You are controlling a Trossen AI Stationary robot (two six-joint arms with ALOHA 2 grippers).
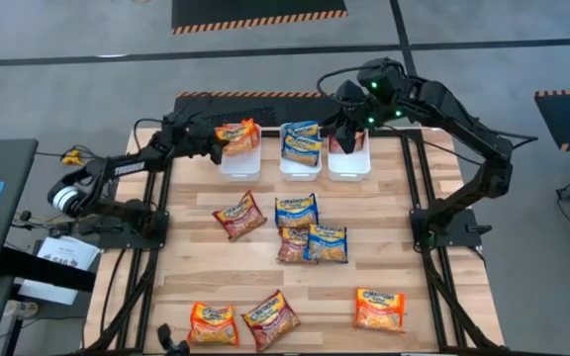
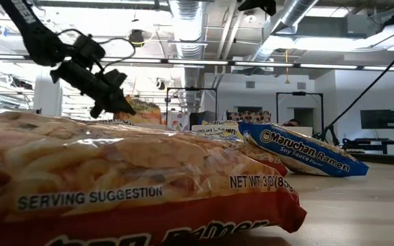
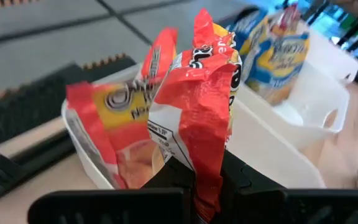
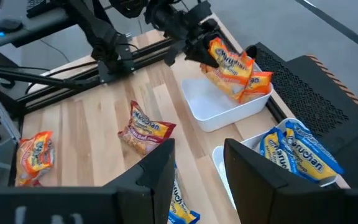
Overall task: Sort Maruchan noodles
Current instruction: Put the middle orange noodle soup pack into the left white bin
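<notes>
Tightly, left gripper pinches orange packet.

Two black jointed robot arms of slim tubes and blocky joints. The right arm has small green lights glowing near its wrist. The left arm has pale lettering along one link and thin black cables looping beside it.

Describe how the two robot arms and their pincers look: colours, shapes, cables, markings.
Both arms are dark, nearly black, built of slim jointed segments. The left arm carries pale lettering along one link, reading TROSSEN, and loose black cables loop beside it. The right arm shows small green lights near its wrist. The left pincer and right pincer each have two flat, blocky black fingers.
</notes>
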